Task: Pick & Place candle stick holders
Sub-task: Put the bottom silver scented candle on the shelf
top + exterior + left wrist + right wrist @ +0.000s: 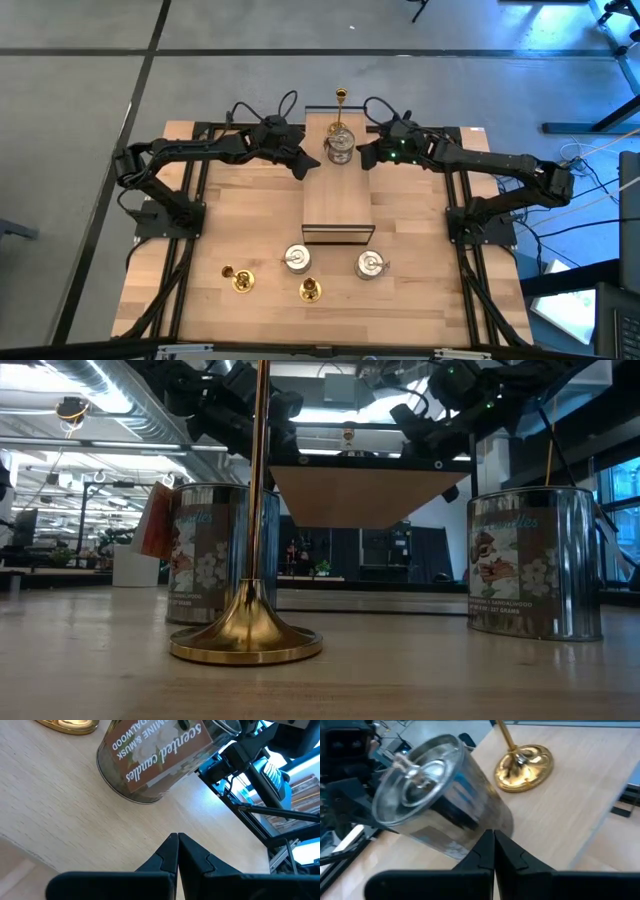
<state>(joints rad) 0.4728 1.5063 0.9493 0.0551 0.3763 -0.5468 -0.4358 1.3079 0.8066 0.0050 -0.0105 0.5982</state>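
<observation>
From above, your left claw [306, 166] sat at the far middle of the wooden counter [420, 300], fingers pressed together on nothing. Just to its right stood a silver candle tin [339, 146] on the raised centre platform [337, 205], with a slim brass holder [341, 98] upright beyond it at the far edge. Your right claw [366, 157] waited on the tin's other side, likewise closed and empty. Along the near edge, left to right, you had an upright brass holder [238, 278], a silver tin [297, 259], another brass holder [310, 290] and a third silver tin [370, 264].
</observation>
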